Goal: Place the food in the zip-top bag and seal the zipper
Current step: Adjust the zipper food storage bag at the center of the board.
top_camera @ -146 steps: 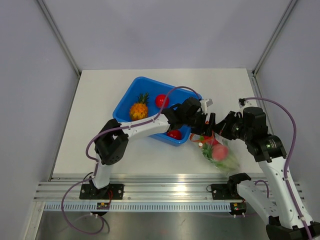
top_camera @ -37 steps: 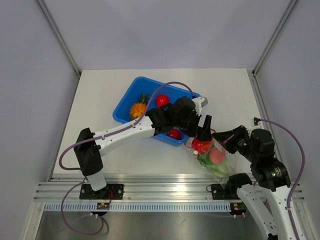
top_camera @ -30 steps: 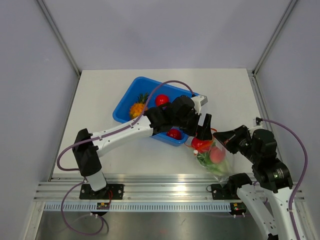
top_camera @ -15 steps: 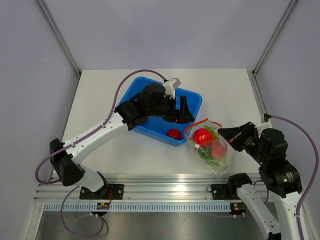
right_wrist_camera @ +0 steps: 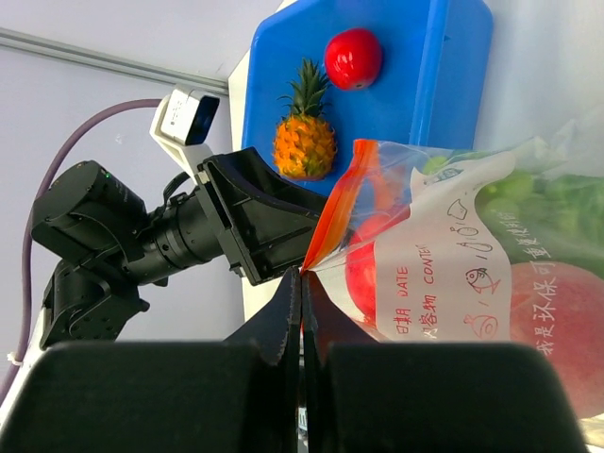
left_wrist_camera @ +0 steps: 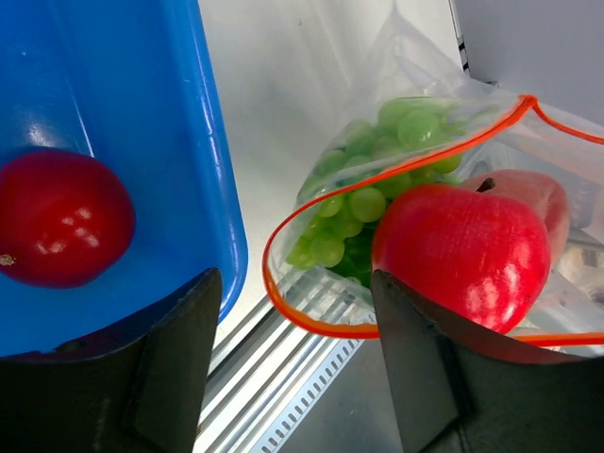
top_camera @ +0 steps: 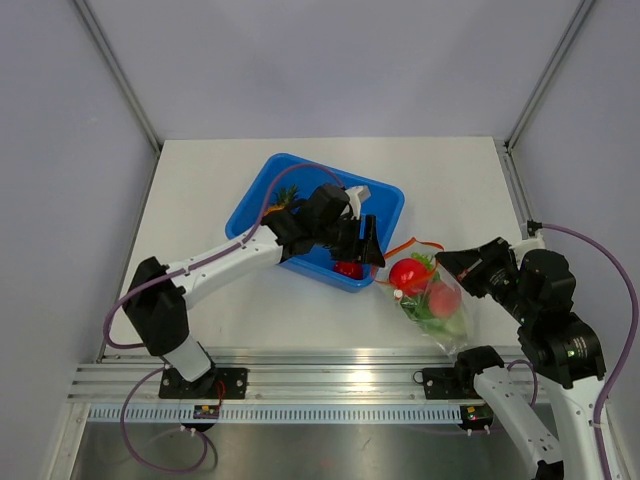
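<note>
The clear zip-top bag (top_camera: pixel 432 300) stands right of the blue tub, its mouth held open. Its orange-red zipper (left_wrist_camera: pixel 279 300) loops around a red fruit (left_wrist_camera: pixel 461 255), green grapes (left_wrist_camera: pixel 357 209) and a pink peach (top_camera: pixel 443 298). My right gripper (right_wrist_camera: pixel 302 274) is shut on the zipper edge (right_wrist_camera: pixel 342 206). My left gripper (left_wrist_camera: pixel 297 377) is open with the zipper edge between its fingers, hovering over the tub's near right corner beside the bag mouth. Inside the tub lie a red fruit (left_wrist_camera: pixel 61 231), another red fruit (right_wrist_camera: pixel 354 58) and the pineapple (right_wrist_camera: pixel 304 142).
The blue tub (top_camera: pixel 386 201) sits mid-table, its near wall (left_wrist_camera: pixel 212 217) just left of the bag. An aluminium rail (top_camera: pixel 330 385) runs along the table's near edge. Grey walls enclose the table on three sides.
The left gripper left a red fruit in the bag, pulled back over the tub, then came down by the tub's near right corner. Its jaws narrowed somewhat. The right gripper kept hold of the bag.
</note>
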`<state>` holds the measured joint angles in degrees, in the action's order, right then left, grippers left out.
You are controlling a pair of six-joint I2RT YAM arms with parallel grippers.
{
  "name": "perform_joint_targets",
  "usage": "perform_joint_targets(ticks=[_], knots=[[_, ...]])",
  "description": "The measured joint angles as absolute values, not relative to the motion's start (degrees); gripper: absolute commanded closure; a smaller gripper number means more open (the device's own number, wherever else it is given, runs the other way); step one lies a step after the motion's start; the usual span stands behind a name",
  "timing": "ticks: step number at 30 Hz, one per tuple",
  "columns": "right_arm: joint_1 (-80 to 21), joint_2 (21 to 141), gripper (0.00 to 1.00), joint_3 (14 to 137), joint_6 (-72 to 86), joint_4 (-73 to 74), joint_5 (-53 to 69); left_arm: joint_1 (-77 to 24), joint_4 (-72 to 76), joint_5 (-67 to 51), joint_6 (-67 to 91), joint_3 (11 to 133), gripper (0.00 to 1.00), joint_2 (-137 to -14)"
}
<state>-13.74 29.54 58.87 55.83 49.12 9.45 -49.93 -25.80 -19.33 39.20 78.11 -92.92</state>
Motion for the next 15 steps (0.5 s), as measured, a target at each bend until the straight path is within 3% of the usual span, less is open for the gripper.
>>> perform_joint_targets(ticks=[11, 15], knots=[[-13.74, 29.89, 1.0, 58.94, 55.64, 48.23, 9.47, -50.15, -23.66, -20.91, 39.57, 76.73, 0.38, -93.86], [-13.74, 30.02, 1.0, 58.94, 55.64, 47.86, 9.47, -50.81, -23.24, -21.47, 39.97, 76.73, 0.58, -95.02]])
